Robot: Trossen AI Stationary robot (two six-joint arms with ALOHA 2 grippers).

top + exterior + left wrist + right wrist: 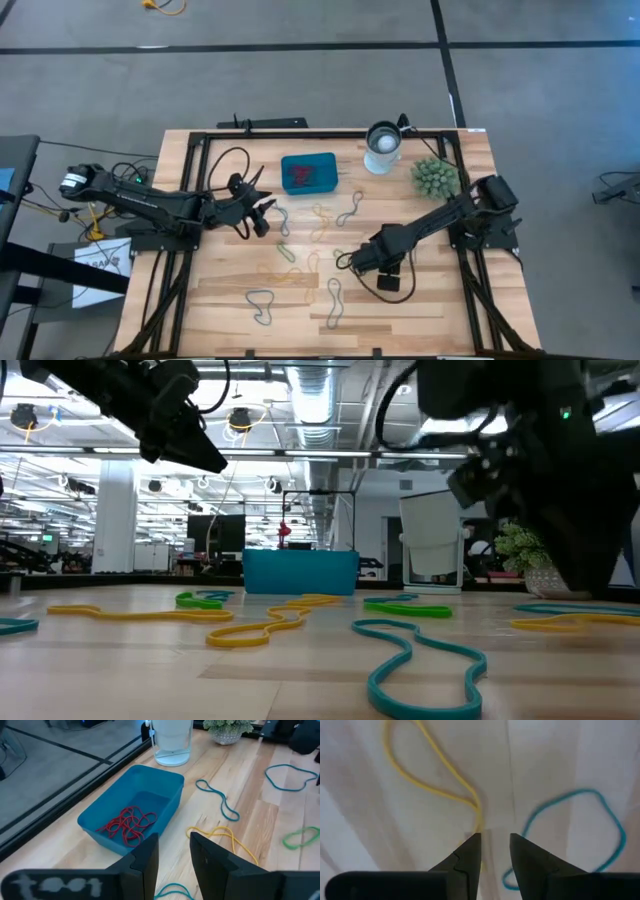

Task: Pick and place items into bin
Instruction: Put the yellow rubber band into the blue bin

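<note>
A pale wooden table (400,310) stands on a grey floor, with a large hall of pipes and ceiling lights behind it. Taking the table as a clock face seen from above, the blue bin (308,173) sits toward twelve o'clock, with a tangle of red bands (129,823) already inside. A white cup (382,147) and a spiky green plant (435,177) stand toward one and two o'clock.

Loose rubber bands (320,222) lie scattered from the centre down to six o'clock, in yellow, green and teal.

The right gripper (352,261) is low over the wood just right of centre, its fingers a narrow gap apart and holding nothing. Its wrist view shows a yellow band (437,775) running right up to the gap between the fingers, and a teal band (580,827) just beside it.

The left gripper (262,218) hovers near nine o'clock of the bin, empty, fingers also a narrow gap apart.

The step in hand looks like the right arm's pick of the yellow band. To do it well, I would lower the tips until they graze the wood with the strand between them, then close fully, since the band is thin and flat. Keep the teal loop outside the fingers so only one comes up. Lift straight, because a long floppy loop may drag its neighbours, then carry it to the bin at eleven o'clock of the gripper.
</note>
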